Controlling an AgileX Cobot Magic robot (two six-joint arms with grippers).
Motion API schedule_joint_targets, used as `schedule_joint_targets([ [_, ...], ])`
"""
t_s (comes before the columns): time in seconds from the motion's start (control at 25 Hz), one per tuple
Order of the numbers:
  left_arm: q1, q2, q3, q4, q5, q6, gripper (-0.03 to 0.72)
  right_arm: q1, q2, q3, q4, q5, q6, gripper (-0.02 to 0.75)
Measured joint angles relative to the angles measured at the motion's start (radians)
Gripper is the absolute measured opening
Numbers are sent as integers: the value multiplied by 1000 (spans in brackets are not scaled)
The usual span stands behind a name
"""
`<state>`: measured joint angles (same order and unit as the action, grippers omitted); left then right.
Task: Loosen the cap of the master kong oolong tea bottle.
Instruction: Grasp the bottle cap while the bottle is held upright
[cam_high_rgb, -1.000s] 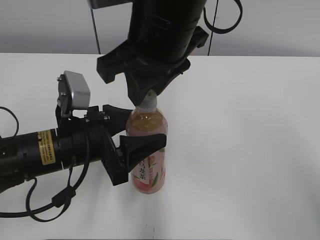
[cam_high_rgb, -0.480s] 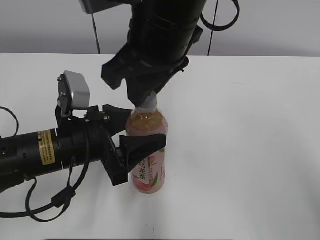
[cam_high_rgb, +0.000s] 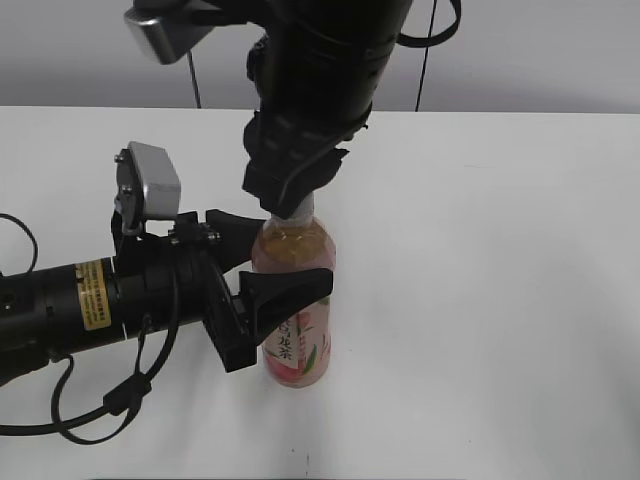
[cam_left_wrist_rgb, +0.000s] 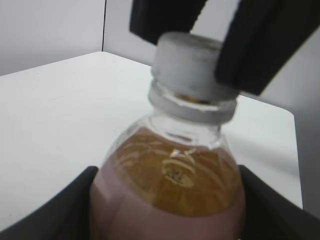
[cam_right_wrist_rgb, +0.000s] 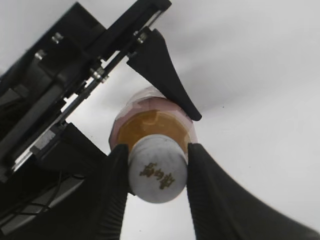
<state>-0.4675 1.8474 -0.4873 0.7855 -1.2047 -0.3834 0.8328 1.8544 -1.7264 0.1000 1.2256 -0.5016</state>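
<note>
The right end effector (cam_right_wrist_rgb: 157, 187), clamped on the cap (cam_right_wrist_rgb: 158, 170), has been rotated since a moment ago — loosening is underway; the bottle (cam_high_rgb: 293, 300) is gripped by the left end effector (cam_high_rgb: 270, 265).

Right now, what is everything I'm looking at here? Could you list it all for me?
bottle: one, clear plastic with amber tea and a pink peach label, standing upright on the table a little left of the middle.
cap: one, white with a small dark logo on top, on the bottle's neck.
table: one, white, under everything.
wall: grey, behind the table.
cables: black, looping by the left arm at the lower left.
left hand: one, black, reaching in from the left, closed around the bottle's body.
right hand: one, black, coming down from above, its fingers pressed on either side of the cap.
</note>
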Motion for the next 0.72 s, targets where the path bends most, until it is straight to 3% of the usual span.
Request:
schedule_joint_targets([
  [0.72,0,0,0,-5,2,-1,473,3,0,0,-38,0,-722,272],
])
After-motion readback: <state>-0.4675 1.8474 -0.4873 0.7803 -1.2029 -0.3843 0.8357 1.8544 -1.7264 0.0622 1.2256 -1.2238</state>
